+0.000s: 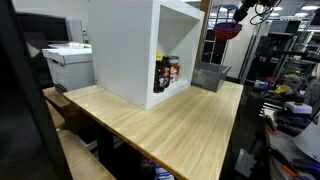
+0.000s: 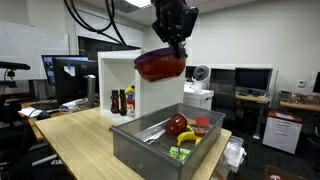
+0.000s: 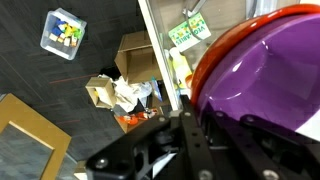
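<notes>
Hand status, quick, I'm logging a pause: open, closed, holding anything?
Hand: closed, holding the red bowl in the air above the grey bin.

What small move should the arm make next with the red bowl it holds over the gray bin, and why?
Probably ease straight down a little. The gripper is shut on the red bowl, which hangs well above the gray bin; a banana and other things lie spread across it.
</notes>
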Robot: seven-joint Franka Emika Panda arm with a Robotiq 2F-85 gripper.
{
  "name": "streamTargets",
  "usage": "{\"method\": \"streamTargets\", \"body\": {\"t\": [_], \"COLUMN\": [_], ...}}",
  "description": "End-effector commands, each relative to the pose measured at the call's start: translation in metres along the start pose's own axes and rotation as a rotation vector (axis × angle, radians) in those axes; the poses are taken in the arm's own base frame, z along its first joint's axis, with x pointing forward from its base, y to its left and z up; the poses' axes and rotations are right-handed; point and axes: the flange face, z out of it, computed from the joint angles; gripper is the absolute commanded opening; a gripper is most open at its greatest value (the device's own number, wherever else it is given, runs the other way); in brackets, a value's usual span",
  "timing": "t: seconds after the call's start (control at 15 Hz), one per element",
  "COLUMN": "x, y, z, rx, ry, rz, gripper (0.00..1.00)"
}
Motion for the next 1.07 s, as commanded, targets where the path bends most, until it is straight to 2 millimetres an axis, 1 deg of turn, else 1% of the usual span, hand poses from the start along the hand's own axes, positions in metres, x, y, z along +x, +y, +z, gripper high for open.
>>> {"method": "streamTargets", "body": {"t": [0.0, 0.6, 1.0], "x": [0.004, 0.009, 0.014], "y": [-0.011, -0.027, -0.043], "z": [-0.016, -0.036, -0.050], "rx": [-0.014, -0.032, -0.052], "ry": [-0.001, 0.027, 0.042], "rz": [0.002, -0.020, -0.046], "gripper": [0.03, 0.03, 0.03]}}
